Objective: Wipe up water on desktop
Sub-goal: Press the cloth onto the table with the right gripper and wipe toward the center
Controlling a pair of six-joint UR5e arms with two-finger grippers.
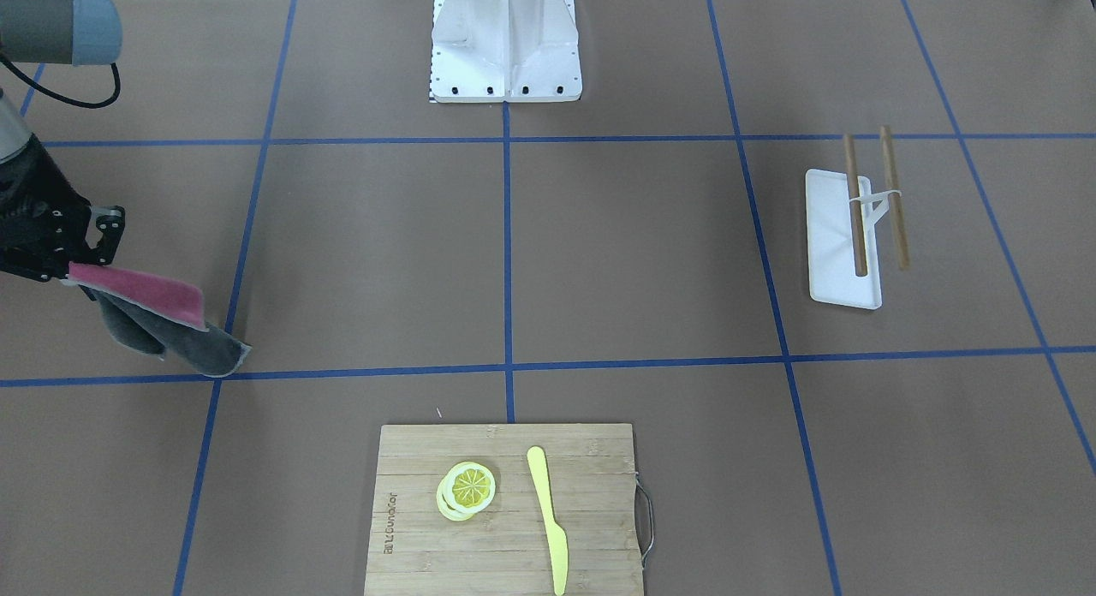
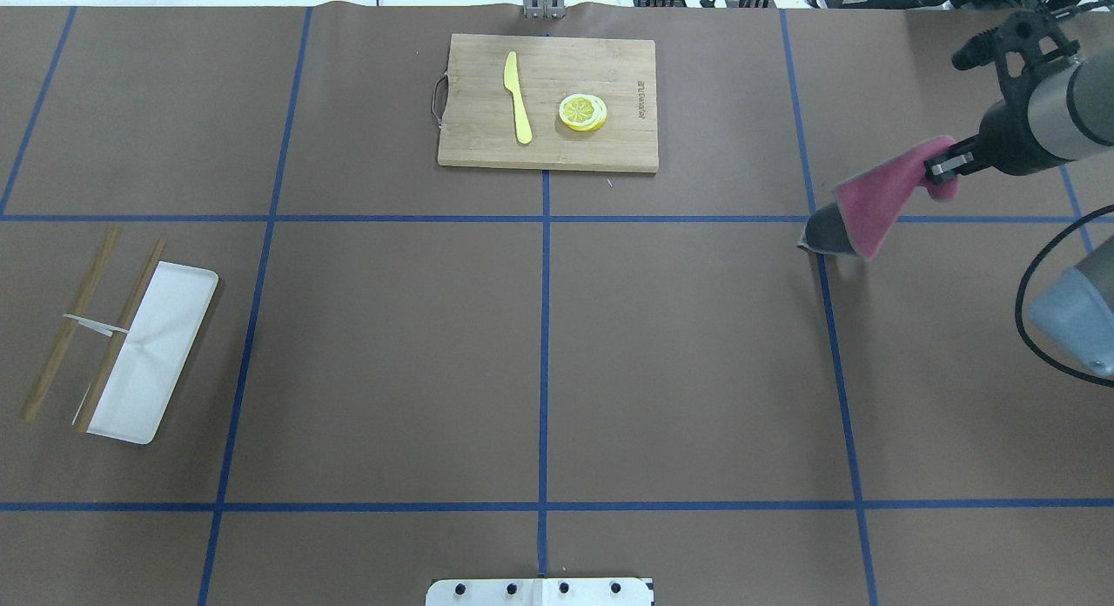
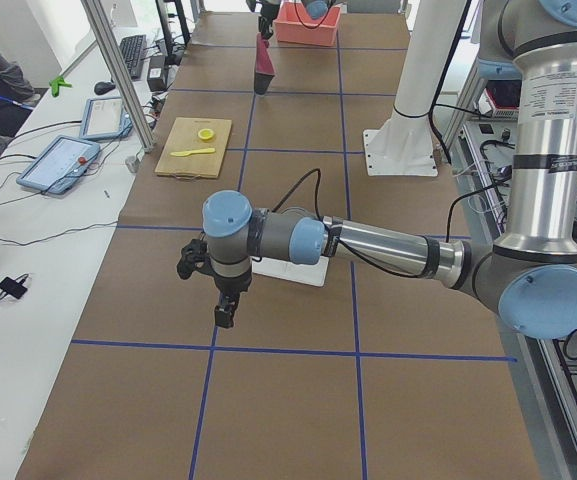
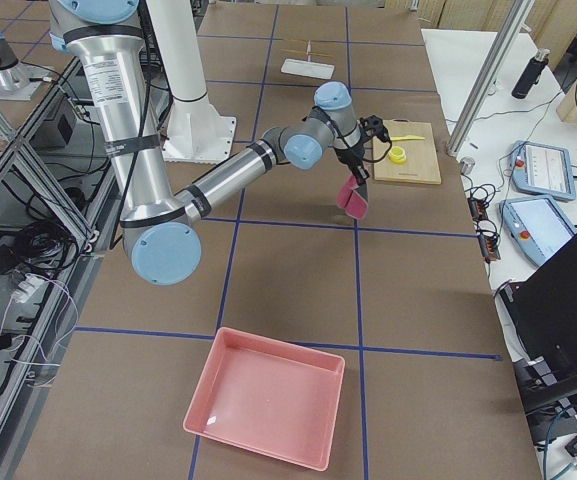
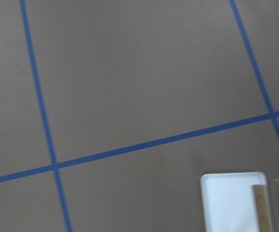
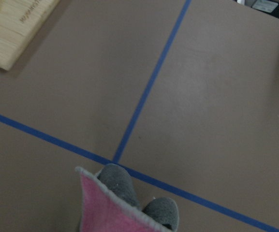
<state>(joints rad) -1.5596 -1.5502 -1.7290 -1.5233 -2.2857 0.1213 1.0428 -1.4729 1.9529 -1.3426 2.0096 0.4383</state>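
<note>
The desktop (image 2: 679,362) is brown with blue tape lines; I see no water on it. My right gripper (image 2: 944,166) is shut on a pink and grey cloth (image 2: 870,210), which hangs with its grey lower corner touching or just above the desktop by a tape crossing. The cloth also shows in the front view (image 1: 163,309) under the right gripper (image 1: 86,271), and in the right wrist view (image 6: 115,208). My left gripper (image 3: 225,310) shows only in the left side view, hovering near the white tray; I cannot tell whether it is open.
A bamboo cutting board (image 2: 548,101) with a lemon slice (image 2: 582,112) and a yellow knife (image 2: 518,97) lies at the far middle. A white tray (image 2: 148,353) with chopsticks (image 2: 74,323) lies at the left. A pink bin (image 4: 268,395) sits at the right end.
</note>
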